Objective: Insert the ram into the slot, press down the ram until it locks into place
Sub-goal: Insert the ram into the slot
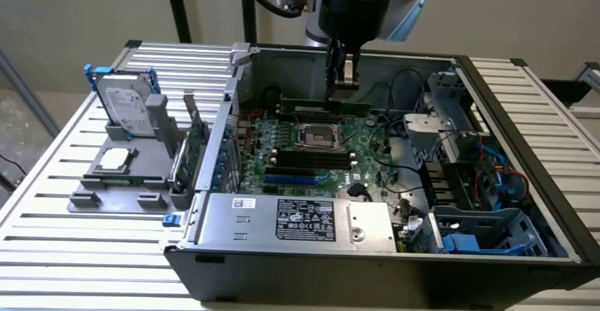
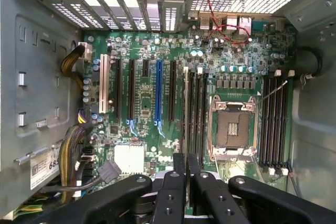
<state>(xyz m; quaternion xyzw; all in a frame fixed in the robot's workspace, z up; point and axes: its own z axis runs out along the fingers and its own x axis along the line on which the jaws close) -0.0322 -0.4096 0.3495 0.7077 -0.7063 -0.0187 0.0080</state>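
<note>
Black two-finger gripper [image 1: 343,81] clenched on long thin green circuit-board ram [image 1: 305,104], mid-length along top edge. Ram hangs above motherboard, 12 o'clock from silver CPU socket [image 1: 317,137]; long black plastic slots [image 1: 305,158] at 6 o'clock. Likely light, stiff, fragile: hold by edges.

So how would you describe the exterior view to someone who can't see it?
A robot gripper reaches down into an open computer case, holding the ram, a thin green stick, level above the motherboard. The black slots beside the processor socket look empty. A grey tray with a hard drive sits at the exterior view's left.
</note>
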